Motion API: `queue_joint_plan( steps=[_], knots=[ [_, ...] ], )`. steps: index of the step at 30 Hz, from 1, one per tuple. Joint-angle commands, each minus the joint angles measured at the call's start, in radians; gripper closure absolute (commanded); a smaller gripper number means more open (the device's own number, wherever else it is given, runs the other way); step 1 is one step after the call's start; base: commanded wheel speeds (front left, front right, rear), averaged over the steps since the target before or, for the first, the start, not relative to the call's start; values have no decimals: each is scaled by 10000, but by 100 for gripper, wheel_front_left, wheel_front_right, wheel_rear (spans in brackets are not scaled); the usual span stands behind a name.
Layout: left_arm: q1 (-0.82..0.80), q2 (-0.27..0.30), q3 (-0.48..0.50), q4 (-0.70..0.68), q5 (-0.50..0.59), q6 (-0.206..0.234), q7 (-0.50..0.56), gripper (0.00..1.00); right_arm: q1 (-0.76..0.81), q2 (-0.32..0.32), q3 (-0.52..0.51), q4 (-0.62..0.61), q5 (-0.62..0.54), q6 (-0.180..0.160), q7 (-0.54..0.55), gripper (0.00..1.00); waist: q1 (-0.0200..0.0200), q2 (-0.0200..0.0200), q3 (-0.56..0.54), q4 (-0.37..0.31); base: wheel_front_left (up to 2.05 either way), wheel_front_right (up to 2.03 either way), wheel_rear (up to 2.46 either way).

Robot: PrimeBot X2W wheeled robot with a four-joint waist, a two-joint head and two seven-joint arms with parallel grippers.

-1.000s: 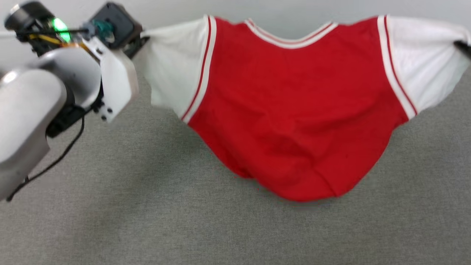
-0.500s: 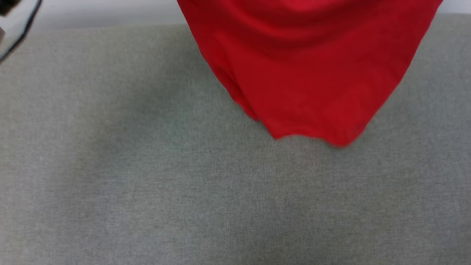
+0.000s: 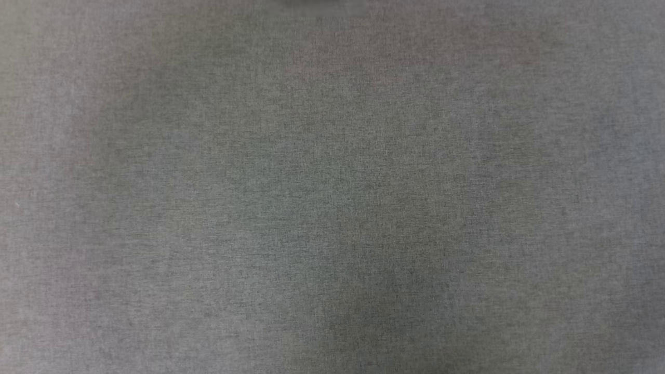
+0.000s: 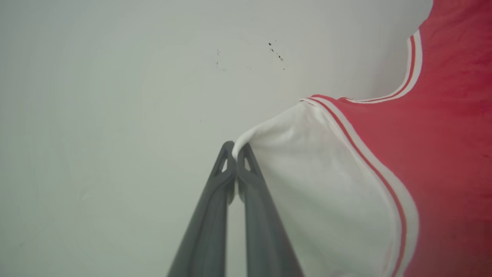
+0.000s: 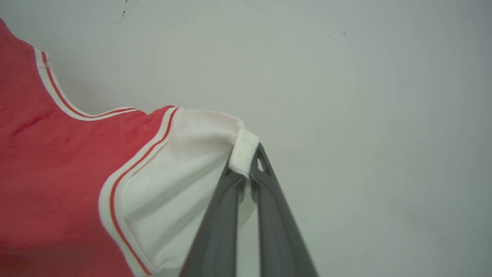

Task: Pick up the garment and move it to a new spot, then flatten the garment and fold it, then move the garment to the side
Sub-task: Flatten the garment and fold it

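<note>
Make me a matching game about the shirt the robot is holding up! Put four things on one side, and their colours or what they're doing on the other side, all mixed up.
Things:
1. left hand
2. shirt's body
3. shirt's sleeve
4. flat surface in the head view

Descriptions:
A. grey
B. red
C. shut, pinching a sleeve tip
D. white

Pairs: 1-C, 2-B, 3-D, 4-A
</note>
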Motion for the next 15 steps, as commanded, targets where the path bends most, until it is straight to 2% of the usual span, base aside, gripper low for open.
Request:
queue_joint_plan(
  steps=[1, 7, 15],
  knots=[
    [-275, -146, 74, 295, -76, -26, -153, 100, -314, 101, 84, 246, -128, -7, -220, 100, -2, 0, 93, 7, 0, 0, 0],
    [-301, -187, 112, 1168, -239, -120, -809, 100, -379, 346, 600, 949, 5, -7, -676, 100, -2, 0, 292, -62, 0, 0, 0],
    [1028, -108, -120, 2109, -728, -241, -1647, 100, 820, 391, 1751, 1391, 687, -7, -1377, 100, -2, 0, 250, -26, 0, 0, 0]
  ],
)
